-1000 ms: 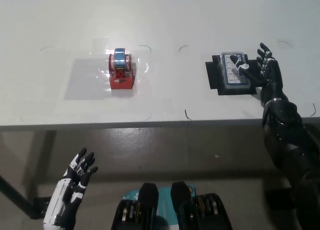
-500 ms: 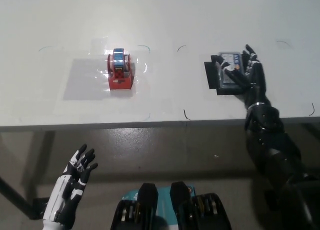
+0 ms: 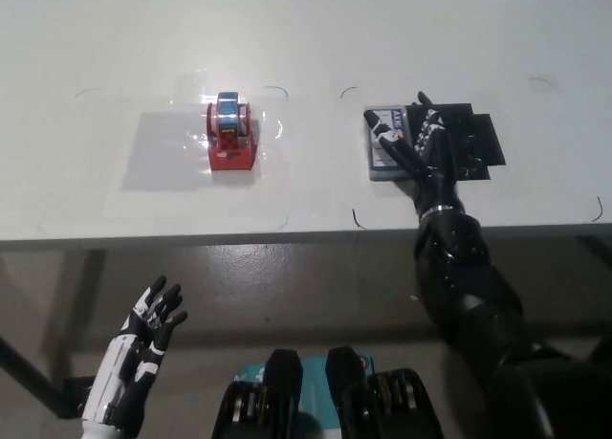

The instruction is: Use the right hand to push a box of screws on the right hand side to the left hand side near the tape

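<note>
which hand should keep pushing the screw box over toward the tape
The right hand. It lies on the box of screws on the table, with the tape off to the left. The left hand hangs open below the table edge.

No whole word, brand or number can be read anywhere. The box of screws, at about 2 o'clock on the tabletop, has a pale label, but its large blue letters can be only partly made out. The tape dispenser, at about 10 o'clock, shows blue and red patches with no legible lettering.
</note>
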Robot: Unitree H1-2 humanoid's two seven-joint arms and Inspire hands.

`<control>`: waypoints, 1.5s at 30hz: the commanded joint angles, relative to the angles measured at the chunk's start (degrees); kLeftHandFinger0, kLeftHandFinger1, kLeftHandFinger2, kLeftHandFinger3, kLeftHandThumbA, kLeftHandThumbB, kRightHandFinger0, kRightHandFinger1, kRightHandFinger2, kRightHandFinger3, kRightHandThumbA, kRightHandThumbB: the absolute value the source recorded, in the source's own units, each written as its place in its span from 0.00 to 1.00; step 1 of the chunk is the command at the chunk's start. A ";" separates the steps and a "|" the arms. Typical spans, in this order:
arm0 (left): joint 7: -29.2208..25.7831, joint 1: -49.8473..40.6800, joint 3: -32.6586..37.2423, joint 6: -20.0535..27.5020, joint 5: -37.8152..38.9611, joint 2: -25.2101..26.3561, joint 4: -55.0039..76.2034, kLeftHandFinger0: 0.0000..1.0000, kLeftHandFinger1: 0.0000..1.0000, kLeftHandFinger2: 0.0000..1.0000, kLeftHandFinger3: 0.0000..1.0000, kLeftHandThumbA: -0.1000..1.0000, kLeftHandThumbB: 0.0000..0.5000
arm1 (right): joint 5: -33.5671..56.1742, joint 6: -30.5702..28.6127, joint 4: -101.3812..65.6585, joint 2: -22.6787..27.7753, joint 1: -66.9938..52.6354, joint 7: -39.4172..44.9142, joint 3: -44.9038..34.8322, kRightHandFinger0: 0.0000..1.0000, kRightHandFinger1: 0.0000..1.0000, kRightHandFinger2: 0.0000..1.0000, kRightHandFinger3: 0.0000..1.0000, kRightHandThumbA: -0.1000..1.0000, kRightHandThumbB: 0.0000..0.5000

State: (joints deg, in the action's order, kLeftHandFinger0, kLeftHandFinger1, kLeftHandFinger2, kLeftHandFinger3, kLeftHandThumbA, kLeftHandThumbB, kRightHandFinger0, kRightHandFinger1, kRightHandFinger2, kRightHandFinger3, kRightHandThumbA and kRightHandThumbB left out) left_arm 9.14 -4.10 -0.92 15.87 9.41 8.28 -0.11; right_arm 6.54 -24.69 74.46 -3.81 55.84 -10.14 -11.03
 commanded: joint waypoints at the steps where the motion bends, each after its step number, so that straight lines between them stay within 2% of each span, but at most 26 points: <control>1: 0.82 0.20 -0.43 1.58 0.97 0.48 1.67 1.00 1.00 1.00 1.00 0.76 0.37 | 0.73 -2.24 -0.93 -1.19 3.71 -1.96 -0.39 1.00 1.00 1.00 1.00 1.00 0.65; 4: 0.85 0.38 -0.28 2.05 0.72 0.38 1.51 1.00 1.00 1.00 1.00 0.76 0.35 | 1.63 -2.24 -1.30 -2.07 3.85 -1.75 -1.04 1.00 1.00 1.00 1.00 1.00 0.56; 6: 0.78 0.53 -0.37 1.81 0.61 0.52 1.21 1.00 1.00 1.00 1.00 0.77 0.40 | 1.48 -2.24 -1.48 -2.84 4.01 -2.82 -1.12 1.00 1.00 1.00 1.00 1.00 0.49; 10: 0.92 0.64 -0.46 1.80 0.90 0.70 1.38 1.00 1.00 1.00 1.00 0.76 0.36 | 1.74 -2.24 -1.79 -4.22 4.52 -3.94 -1.50 1.00 1.00 1.00 1.00 1.00 0.56; 14: 1.07 0.52 -0.45 2.00 0.88 0.88 1.31 1.00 1.00 1.00 1.00 0.78 0.37 | 2.16 -2.24 -1.11 -5.21 5.05 -3.57 -1.71 1.00 1.00 1.00 1.00 1.00 0.63; 19: 1.01 0.42 -0.39 1.35 0.93 0.85 1.85 1.00 1.00 1.00 1.00 0.77 0.37 | 4.07 -1.96 0.17 -6.69 5.88 -3.56 -2.93 1.00 1.00 1.00 1.00 1.00 0.62; 22: 1.19 0.42 -0.33 1.61 1.09 0.86 1.59 1.00 1.00 1.00 1.00 0.77 0.38 | 5.34 -2.18 0.46 -7.82 6.37 -3.83 -4.31 1.00 1.00 1.00 1.00 1.00 0.56; 30: 1.47 0.35 -0.34 1.90 0.66 1.20 1.59 1.00 1.00 1.00 1.00 0.79 0.39 | 7.36 -2.24 -0.34 -10.57 7.09 -5.40 -7.89 1.00 1.00 1.00 1.00 1.00 0.48; 35: 1.38 0.57 -0.40 2.14 0.15 1.37 1.66 1.00 1.00 1.00 1.00 0.79 0.37 | 9.06 -2.24 -0.58 -11.61 7.52 -4.19 -9.68 1.00 1.00 1.00 1.00 1.00 0.48; 37: 1.27 0.57 -0.44 2.39 -0.08 1.38 1.57 1.00 1.00 1.00 1.00 0.78 0.35 | 10.02 -2.24 -0.54 -12.06 7.60 -3.33 -10.42 1.00 1.00 1.00 1.00 1.00 0.41; 41: 1.56 0.64 -0.42 2.92 0.38 1.41 1.53 1.00 1.00 1.00 1.00 0.79 0.35 | 9.95 -2.24 0.47 -12.48 7.72 -3.45 -10.20 1.00 1.00 1.00 1.00 1.00 0.44; 43: 1.62 0.73 -0.44 2.41 0.70 1.44 1.75 1.00 1.00 1.00 1.00 0.78 0.36 | 9.37 -2.24 0.81 -12.72 7.76 -4.25 -9.58 1.00 1.00 1.00 1.00 1.00 0.41; 45: 1.73 0.91 -0.52 2.18 1.28 1.40 1.83 1.00 1.00 1.00 1.00 0.78 0.37 | 9.99 -1.90 1.60 -13.13 7.83 -3.59 -9.80 1.00 1.00 1.00 1.00 1.00 0.47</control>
State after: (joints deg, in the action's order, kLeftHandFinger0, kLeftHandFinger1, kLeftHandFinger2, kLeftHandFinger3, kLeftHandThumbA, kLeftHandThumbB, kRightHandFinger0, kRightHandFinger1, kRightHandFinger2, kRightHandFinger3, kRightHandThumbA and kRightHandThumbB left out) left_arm 9.71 -3.98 -0.94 15.90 9.47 8.77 -0.11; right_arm 15.10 -24.81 75.61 -15.48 59.96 -14.50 -20.89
